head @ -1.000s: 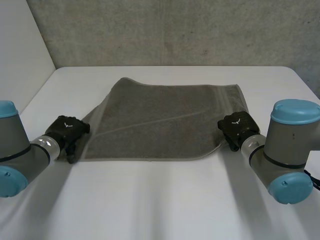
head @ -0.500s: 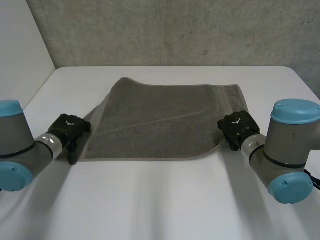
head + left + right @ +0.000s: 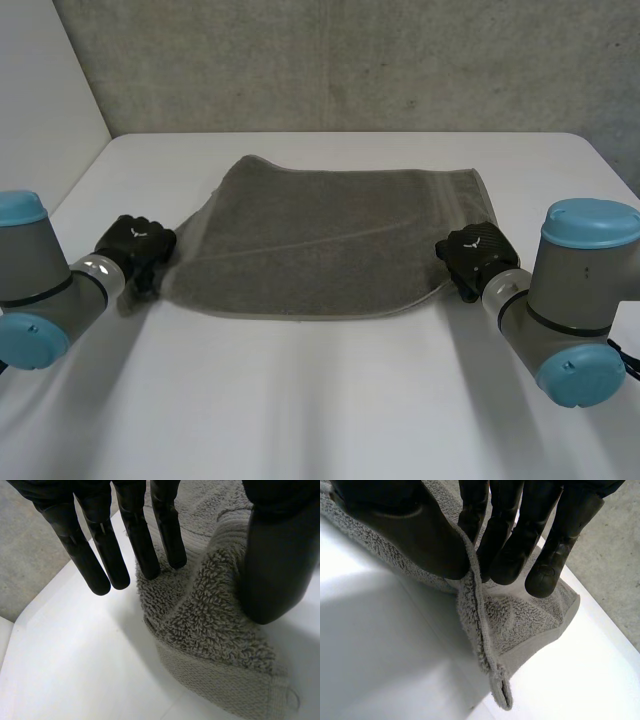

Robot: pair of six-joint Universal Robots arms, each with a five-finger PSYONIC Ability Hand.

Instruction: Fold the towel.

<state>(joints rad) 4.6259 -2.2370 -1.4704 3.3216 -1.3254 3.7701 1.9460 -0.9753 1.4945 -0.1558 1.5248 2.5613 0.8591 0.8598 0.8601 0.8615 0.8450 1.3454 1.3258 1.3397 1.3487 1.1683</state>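
Note:
A grey towel lies spread on the white table, with a diagonal fold line across it. My left hand is at its near left corner. In the left wrist view the corner of the towel is bunched up between the straight fingers and the thumb, which presses on it. My right hand is at the near right corner. There the thumb and fingers pinch the towel's hemmed edge, and a flap hangs down from the grip.
A grey concrete wall stands behind the table's far edge and a white panel rises at the left. Bare table stretches in front of the towel to the near edge.
My left hand has closed in on the near left corner, which has drawn up and inward from the table. The left arm shifted slightly toward the back. The right hand has not moved.

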